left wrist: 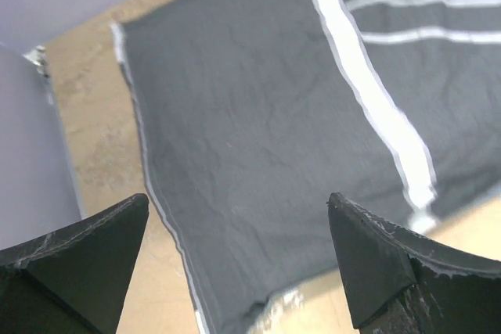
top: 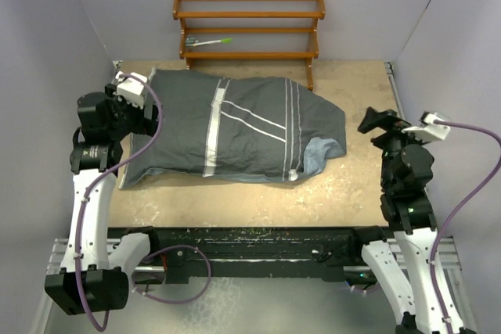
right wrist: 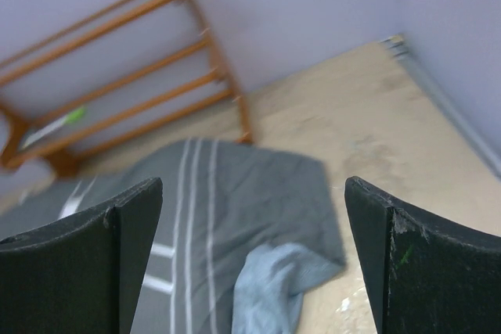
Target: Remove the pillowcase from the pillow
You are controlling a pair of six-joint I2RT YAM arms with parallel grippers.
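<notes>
Pillowcase [top: 235, 127] sprawls across desk [top: 352, 185], plump, pillow hidden inside. I judge it soft, light, floppy, likely to bunch. Blue-grey lining [top: 321, 154] shows at right end: my likely hold. Left pincer [left wrist: 239, 209], right pincer [right wrist: 254, 193] both spread, empty.

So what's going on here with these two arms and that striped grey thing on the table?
Two robot arms are about to strip a pillowcase off a pillow. Nothing is gripped yet: the left arm hangs over the cover's left end, the right arm stands apart at its right, both with jaws wide open. The pillow itself is out of sight.
</notes>
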